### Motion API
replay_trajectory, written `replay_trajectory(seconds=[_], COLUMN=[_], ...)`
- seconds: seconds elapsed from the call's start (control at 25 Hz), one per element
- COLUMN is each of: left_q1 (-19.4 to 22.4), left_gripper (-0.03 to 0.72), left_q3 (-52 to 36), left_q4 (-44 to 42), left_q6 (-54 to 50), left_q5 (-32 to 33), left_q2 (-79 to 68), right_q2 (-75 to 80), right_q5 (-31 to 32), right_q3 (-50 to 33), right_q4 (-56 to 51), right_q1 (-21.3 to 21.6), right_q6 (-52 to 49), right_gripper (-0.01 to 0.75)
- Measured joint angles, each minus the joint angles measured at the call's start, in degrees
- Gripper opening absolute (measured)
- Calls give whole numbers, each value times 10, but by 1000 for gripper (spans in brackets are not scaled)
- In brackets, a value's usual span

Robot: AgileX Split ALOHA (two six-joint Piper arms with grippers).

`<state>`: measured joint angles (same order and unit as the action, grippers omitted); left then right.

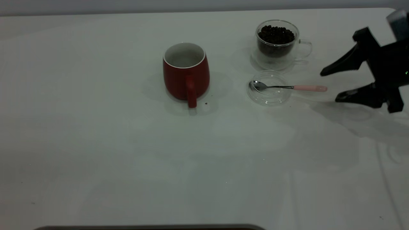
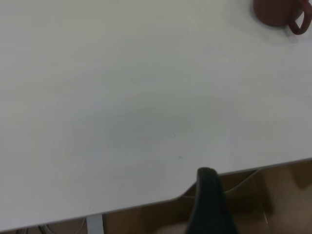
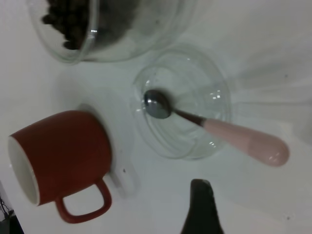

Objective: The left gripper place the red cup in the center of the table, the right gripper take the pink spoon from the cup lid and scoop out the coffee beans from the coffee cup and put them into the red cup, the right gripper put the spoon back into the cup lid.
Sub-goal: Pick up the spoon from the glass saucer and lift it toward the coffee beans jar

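Coffee beans (image 1: 276, 34), dark and heaped almost to the rim, fill the coffee cup (image 1: 278, 44), a clear double-walled glass standing toward the far right of the table (image 1: 96, 143) with its thin handle turned to the right. Just in front of the glass lies the cup lid (image 1: 269, 88), a shallow clear disc flat on the white surface. The pink spoon (image 1: 289, 87) rests across the disc, metal bowl inside the rim and pale pink handle sticking out over the edge toward the right. The red cup (image 1: 186, 72) stands upright near the middle of the tabletop, well apart from the glass and to the left of the lid, its white interior holding no beans that can be seen and its thick handle facing the near edge. A dark speck sits on the surface just beside that handle.

At the right edge, the right gripper (image 1: 330, 87) hovers above the tabletop with its tapered black fingers spread wide, one above the other in the exterior view, tips pointing left at the tip of the spoon's handle and just short of it, holding nothing. Only one finger (image 2: 210, 204) of the left gripper shows, in the left wrist view by the table's edge, far from the red mug; whether that gripper is spread or closed cannot be told.
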<state>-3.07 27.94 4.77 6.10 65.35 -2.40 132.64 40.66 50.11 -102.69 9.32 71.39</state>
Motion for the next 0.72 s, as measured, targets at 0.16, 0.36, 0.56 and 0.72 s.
replay_trajectory(seconds=[0.16,0.36,0.56,0.72], left_q1=[0,0,0,0], left_gripper=[586,586,586,586], left_q3=[0,0,0,0], left_q4=[0,0,0,0], left_q6=[0,0,0,0], left_q5=[0,0,0,0], left_q2=[0,0,0,0], right_q2=[40,78,87,90], right_q5=[14,41,62,76], right_q3=[27,63,79,85], right_q4=[-2,-3,-4,-4], right_q1=[0,0,0,0], right_q6=[3,8,21,25], right_gripper=[610,602,598,577])
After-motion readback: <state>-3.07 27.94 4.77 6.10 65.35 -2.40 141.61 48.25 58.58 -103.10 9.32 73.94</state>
